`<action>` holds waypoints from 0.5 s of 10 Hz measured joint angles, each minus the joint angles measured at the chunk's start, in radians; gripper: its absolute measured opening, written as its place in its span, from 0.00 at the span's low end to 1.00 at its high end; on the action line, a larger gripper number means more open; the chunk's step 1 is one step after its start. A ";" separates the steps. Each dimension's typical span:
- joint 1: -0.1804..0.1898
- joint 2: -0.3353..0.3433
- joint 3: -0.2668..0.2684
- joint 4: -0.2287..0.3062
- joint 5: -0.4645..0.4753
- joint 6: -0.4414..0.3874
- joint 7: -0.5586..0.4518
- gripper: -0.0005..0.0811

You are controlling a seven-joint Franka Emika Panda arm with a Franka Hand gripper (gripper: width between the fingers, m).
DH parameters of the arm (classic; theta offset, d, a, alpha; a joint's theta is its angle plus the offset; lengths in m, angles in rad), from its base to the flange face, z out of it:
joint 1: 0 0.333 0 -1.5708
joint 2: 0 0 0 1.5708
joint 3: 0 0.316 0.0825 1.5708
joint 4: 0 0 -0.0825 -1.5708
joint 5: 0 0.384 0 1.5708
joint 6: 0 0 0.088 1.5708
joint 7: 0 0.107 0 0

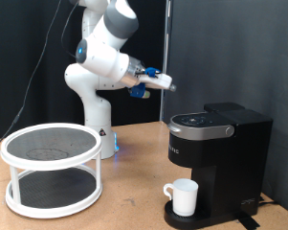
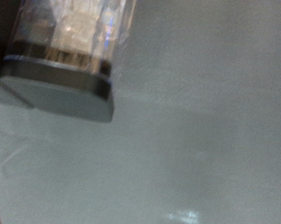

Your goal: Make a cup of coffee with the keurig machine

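Wooden table point(image 1: 134, 196): your cup point(image 1: 185, 195) already sits under the closed keurig machine point(image 1: 215, 158), gripper point(image 1: 167, 83) raised above, grip unreadable

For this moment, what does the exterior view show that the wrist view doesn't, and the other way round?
Only the exterior view shows the keurig machine with its lid down, the cup standing on its drip base, the white two-tier rack, and the gripper raised above the machine. Only the wrist view shows a blurred close-up of a dark-edged, partly clear object against a pale surface. Nothing can be clearly matched between both.
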 joint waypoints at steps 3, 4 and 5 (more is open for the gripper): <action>-0.004 -0.031 -0.014 0.023 0.000 -0.039 0.081 0.91; -0.003 -0.034 -0.003 0.025 0.003 -0.006 0.053 0.91; -0.003 -0.042 0.026 0.034 0.002 0.061 0.026 0.91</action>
